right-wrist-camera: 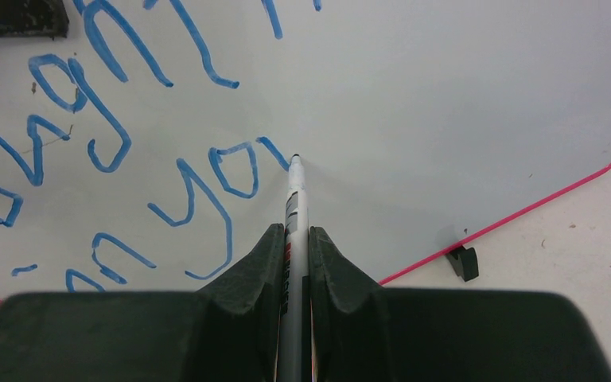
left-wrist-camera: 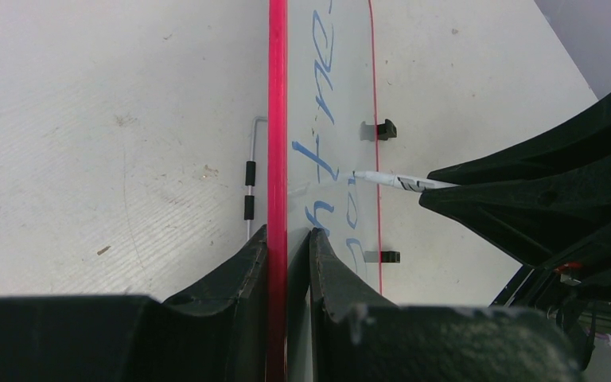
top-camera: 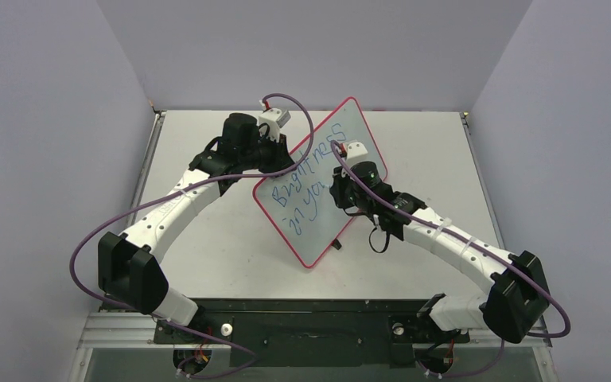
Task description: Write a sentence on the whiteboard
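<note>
The whiteboard (top-camera: 312,232), white with a red-pink rim, stands tilted on edge at the middle of the table. My left gripper (left-wrist-camera: 288,231) is shut on its upper rim (left-wrist-camera: 278,119), one finger on each face. Blue handwriting, the sentence (top-camera: 306,171), runs in two lines: "Brightness" above, "in yo" and a fresh stroke below (right-wrist-camera: 207,183). My right gripper (right-wrist-camera: 295,231) is shut on a thin white marker (right-wrist-camera: 295,195). The marker's tip touches the board face (right-wrist-camera: 445,103) just right of the "o". In the top view the right gripper (top-camera: 340,189) is against the board's right side.
Two small black clips (left-wrist-camera: 382,129) (left-wrist-camera: 386,256) sit on the board's lower edge, one also in the right wrist view as a clip (right-wrist-camera: 463,263). A thin wire stand (left-wrist-camera: 251,175) lies behind the board. The white table (top-camera: 207,239) is walled on three sides.
</note>
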You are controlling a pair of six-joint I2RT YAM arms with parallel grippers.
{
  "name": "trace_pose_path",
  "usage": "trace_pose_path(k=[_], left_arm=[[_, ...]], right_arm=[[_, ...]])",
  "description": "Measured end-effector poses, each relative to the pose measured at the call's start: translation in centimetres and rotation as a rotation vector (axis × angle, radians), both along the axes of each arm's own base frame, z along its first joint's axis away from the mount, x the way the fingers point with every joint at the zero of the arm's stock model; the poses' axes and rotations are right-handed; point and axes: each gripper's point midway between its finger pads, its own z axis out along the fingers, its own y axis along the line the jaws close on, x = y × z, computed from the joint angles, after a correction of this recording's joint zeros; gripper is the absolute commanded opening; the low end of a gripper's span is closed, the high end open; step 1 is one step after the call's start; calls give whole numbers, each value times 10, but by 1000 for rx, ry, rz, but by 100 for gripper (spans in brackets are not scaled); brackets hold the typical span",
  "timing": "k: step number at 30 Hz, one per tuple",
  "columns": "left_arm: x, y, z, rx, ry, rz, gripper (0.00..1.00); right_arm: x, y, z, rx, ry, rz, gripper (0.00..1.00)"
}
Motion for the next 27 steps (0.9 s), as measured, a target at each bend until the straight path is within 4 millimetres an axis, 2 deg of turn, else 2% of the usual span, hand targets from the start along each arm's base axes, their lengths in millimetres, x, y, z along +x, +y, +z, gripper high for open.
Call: trace_pose_path(k=[9, 16, 27], left_arm=[[0, 0, 0, 0, 0, 0, 0], [0, -1, 0, -2, 0, -3, 0], [0, -1, 0, -2, 0, -3, 0]], right_arm=[[15, 3, 16, -3, -22, -18, 0], [18, 6, 25, 8, -38, -15, 0], [17, 8, 25, 14, -36, -7, 0]])
